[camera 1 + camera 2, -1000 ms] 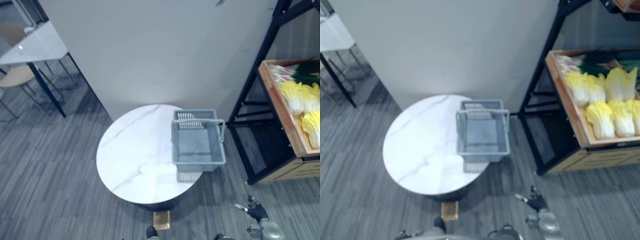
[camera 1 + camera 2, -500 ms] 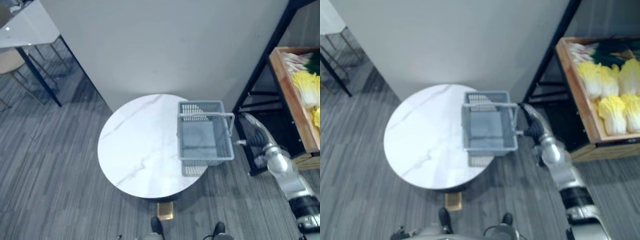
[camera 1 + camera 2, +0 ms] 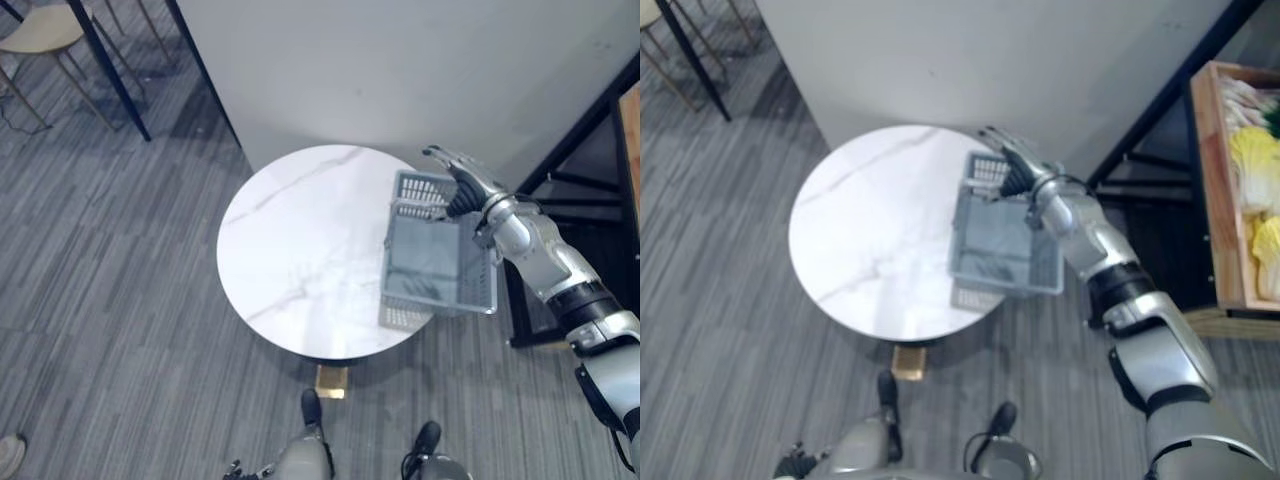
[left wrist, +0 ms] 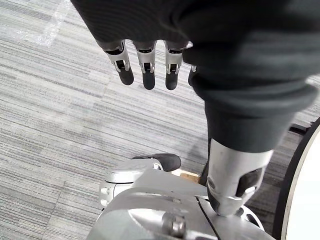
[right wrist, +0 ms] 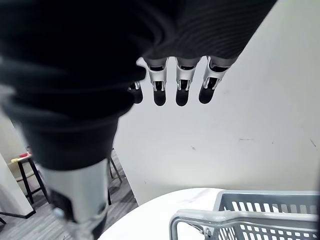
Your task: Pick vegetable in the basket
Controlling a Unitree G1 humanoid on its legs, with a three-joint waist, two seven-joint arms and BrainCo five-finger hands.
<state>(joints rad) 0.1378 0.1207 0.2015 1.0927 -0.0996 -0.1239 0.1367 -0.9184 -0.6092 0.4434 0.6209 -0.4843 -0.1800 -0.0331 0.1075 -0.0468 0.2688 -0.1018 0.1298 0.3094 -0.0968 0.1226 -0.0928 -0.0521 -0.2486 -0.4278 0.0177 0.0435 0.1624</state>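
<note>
A plain grey wall (image 3: 400, 60) runs across the back, evenly lit. The floor (image 3: 110, 300) is grey carpet in fine stripes. A round white marble table (image 3: 300, 240) stands just in front of the wall, with a small tan block (image 3: 332, 381) on the floor at its near edge. To the right is a black rack (image 3: 1160, 97) carrying a wooden crate (image 3: 1206, 190). Far left, by the wall's end, are a tan chair (image 3: 45, 28) and a dark slanted table leg (image 3: 110, 65).
</note>
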